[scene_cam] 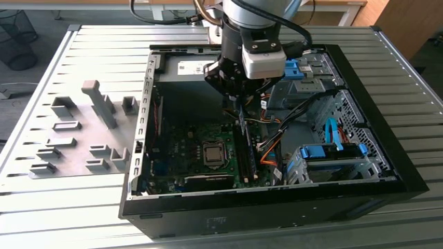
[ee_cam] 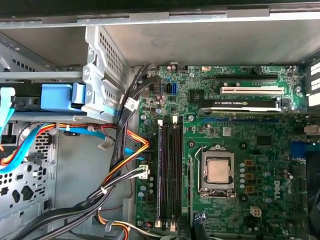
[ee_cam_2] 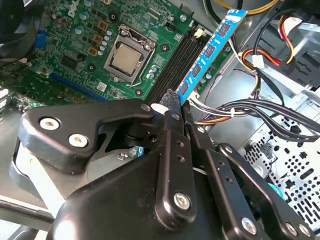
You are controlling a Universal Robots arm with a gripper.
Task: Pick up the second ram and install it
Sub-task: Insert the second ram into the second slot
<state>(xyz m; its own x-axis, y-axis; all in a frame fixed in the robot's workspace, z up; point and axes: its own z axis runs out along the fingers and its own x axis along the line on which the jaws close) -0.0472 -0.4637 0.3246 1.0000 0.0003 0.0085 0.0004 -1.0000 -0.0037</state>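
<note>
Claw [ee_cam_2: 176,107] gripping second ram [ee_cam_2: 210,50], apparently.

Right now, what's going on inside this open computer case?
The single arm's gripper is shut on the second ram, a long thin circuit-board strip with black chips. It holds the strip inside the black computer case, just above the black memory slots beside the silver processor on the green motherboard. The strip is not yet seated.
</note>
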